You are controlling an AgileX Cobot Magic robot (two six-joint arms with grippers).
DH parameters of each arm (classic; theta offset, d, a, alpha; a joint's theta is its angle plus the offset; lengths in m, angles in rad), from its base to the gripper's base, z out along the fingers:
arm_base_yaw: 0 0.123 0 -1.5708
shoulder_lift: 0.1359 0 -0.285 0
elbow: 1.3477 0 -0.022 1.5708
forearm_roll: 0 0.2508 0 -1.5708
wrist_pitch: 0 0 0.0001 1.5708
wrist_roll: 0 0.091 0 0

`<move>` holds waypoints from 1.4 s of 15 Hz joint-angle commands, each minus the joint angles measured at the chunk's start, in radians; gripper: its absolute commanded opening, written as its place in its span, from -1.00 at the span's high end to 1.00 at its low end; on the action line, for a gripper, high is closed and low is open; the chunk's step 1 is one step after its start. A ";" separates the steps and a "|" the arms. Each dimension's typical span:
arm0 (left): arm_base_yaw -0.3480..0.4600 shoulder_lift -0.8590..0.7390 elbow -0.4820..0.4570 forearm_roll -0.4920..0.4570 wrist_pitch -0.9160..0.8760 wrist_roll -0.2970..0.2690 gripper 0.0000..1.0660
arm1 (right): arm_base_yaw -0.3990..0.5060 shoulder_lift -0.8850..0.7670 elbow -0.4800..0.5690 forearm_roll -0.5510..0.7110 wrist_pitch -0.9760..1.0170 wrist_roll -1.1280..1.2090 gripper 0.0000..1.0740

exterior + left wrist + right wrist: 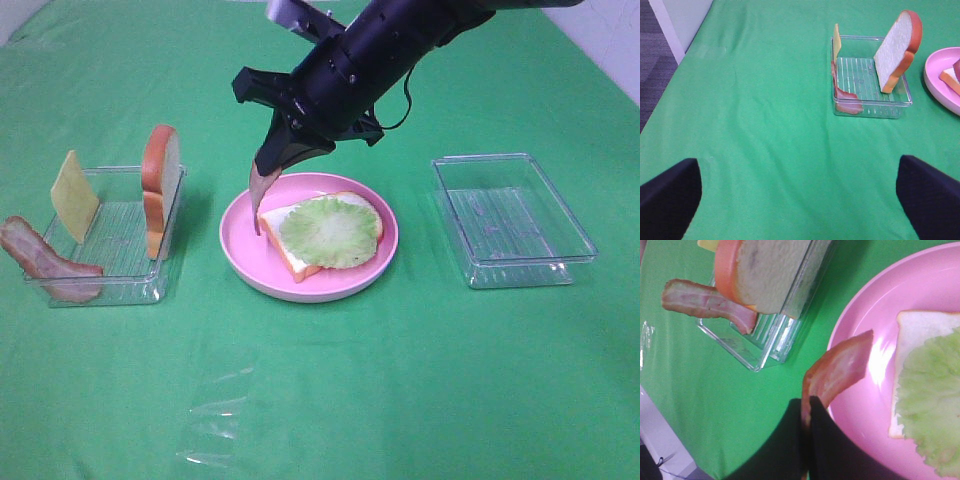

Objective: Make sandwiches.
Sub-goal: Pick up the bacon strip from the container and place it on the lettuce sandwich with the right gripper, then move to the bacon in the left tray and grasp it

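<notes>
Right gripper (272, 160): clenched on one bacon strip (262, 195), which dangles over the left side of the pink plate (240, 255).
Stack so far: bread slice (300, 262) under lettuce (330, 230), on the plate.
Step advice: shift right, then lay the strip flat across the lettuce before releasing.
Left gripper (800, 200): spread, empty.
Unclear: the fingers hide the grip point.

My right arm (385, 50) is a glossy black cylinder, thin black cable (408, 104) looped at its five o'clock, grey block (290, 12) at ten; left fingers (670, 200) blunt, black.
</notes>
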 commanded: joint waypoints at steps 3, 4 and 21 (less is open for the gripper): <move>-0.004 -0.003 0.002 0.000 -0.002 0.000 -0.87 | -0.001 0.066 -0.004 -0.431 -0.074 0.229 1.00; -0.004 -0.003 0.002 0.000 -0.002 0.000 -0.87 | -0.001 0.068 -0.004 -0.481 -0.074 0.268 1.00; -0.004 -0.003 0.002 0.000 -0.002 0.000 -0.87 | 0.000 -0.013 -0.277 -0.657 0.368 0.315 -0.82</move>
